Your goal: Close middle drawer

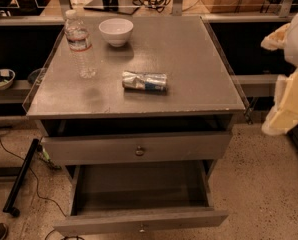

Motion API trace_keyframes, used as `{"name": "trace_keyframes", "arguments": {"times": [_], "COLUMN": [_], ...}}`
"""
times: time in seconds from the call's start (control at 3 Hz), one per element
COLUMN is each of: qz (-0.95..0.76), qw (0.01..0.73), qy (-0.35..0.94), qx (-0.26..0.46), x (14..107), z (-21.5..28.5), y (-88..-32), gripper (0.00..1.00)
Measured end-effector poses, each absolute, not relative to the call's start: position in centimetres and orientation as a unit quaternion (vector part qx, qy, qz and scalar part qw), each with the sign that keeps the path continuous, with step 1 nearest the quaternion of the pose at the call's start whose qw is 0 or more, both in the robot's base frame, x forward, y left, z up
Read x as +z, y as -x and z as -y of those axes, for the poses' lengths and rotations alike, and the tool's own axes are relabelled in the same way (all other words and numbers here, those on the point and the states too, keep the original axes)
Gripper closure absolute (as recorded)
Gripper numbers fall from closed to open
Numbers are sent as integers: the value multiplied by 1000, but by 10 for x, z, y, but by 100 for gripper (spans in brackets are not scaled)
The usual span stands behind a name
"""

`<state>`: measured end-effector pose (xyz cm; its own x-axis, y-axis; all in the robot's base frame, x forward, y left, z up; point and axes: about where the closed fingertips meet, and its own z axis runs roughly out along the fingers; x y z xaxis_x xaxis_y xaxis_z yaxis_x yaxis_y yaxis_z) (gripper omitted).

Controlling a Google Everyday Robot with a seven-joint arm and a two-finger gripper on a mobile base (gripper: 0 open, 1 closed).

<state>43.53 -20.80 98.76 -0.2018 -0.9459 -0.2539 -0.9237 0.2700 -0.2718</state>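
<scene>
The tool (289, 101) hangs well above and to the right of the pulled-out middle drawer (139, 190).

Gripper (288, 100) at far right — blurred, shape unclear, cropped by frame edge.

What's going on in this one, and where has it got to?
A robot is meant to shut the middle drawer of a grey cabinet. That drawer is pulled far out, with a bare inside. The gripper hangs off to the cabinet's right, touching nothing. The drawer above is out a little. On top stand a water bottle and a white bowl, with a crumpled can lying nearby.
</scene>
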Motion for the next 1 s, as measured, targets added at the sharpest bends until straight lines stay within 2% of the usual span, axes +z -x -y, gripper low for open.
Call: {"name": "trace_keyframes", "arguments": {"times": [0.67,1.0], "qz": [-761,-761], "qw": [186,185], "qy": [621,621], "qx": [30,30], "x": [937,937], "z": [185,185], "y": [-407,-407], "gripper": [0,3]}}
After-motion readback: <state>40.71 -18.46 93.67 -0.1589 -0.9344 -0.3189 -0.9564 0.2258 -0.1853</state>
